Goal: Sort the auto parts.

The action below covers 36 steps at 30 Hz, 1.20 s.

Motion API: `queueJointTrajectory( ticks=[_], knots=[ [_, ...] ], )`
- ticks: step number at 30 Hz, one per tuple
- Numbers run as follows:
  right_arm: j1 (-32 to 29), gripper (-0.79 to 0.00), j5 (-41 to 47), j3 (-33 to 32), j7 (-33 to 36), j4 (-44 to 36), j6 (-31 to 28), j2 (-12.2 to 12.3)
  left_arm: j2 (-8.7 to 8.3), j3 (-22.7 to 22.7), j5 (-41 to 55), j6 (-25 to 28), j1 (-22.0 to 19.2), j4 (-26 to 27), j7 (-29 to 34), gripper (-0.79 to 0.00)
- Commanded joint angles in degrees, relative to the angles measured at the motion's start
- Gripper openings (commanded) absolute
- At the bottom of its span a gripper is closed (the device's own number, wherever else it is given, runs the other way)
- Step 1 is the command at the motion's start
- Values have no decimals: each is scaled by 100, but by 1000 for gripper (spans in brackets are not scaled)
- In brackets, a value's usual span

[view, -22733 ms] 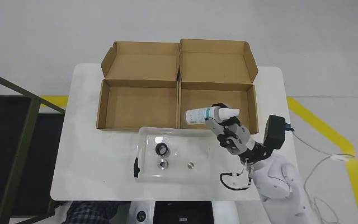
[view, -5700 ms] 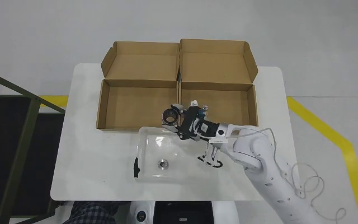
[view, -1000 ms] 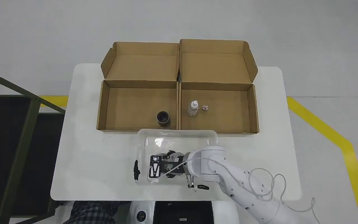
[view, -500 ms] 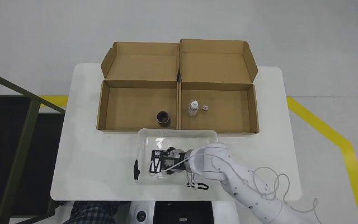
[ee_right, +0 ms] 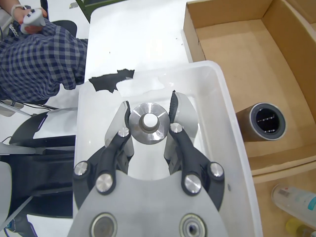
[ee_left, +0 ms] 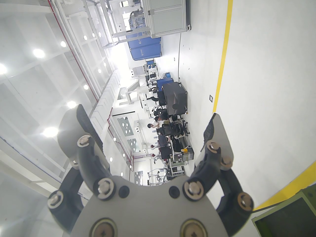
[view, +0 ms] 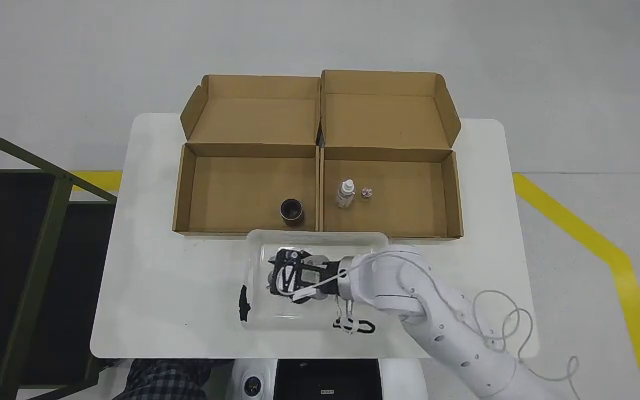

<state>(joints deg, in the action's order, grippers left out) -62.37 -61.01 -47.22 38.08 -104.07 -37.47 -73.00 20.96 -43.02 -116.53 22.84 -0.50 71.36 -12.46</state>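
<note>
My right gripper [ee_right: 149, 108] [view: 283, 274] is shut on a round silver metal bushing [ee_right: 148, 126] with a centre hole, held above the clear plastic bin [ee_right: 222, 85] [view: 375, 238]. A dark cylindrical bearing [ee_right: 266, 122] [view: 292, 209] lies in the left cardboard box [view: 190, 190] [ee_right: 251, 45]. A clear bottle [view: 346, 191] [ee_right: 296, 199] and a small part [view: 368, 190] lie in the right cardboard box [view: 452, 195]. My left gripper [ee_left: 145, 120] is open, pointing out into the room with nothing between its fingers.
A scrap of black tape [ee_right: 111, 81] [view: 242, 299] sticks to the bin's outer left side. A person in a checked shirt [ee_right: 37, 62] sits beyond the table's near edge holding a controller. Both box lids [view: 330, 108] stand open at the back.
The right gripper has come down and shifted from the boxes to the bin, and now has the silver bushing in it.
</note>
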Motion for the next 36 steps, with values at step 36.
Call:
queueJointTrajectory(
  ticks=[36],
  knots=[
    [-215,-785,1564,-1247,-1909,-478,-52,145,0,0,0,0,0,0,0,0]
  ],
)
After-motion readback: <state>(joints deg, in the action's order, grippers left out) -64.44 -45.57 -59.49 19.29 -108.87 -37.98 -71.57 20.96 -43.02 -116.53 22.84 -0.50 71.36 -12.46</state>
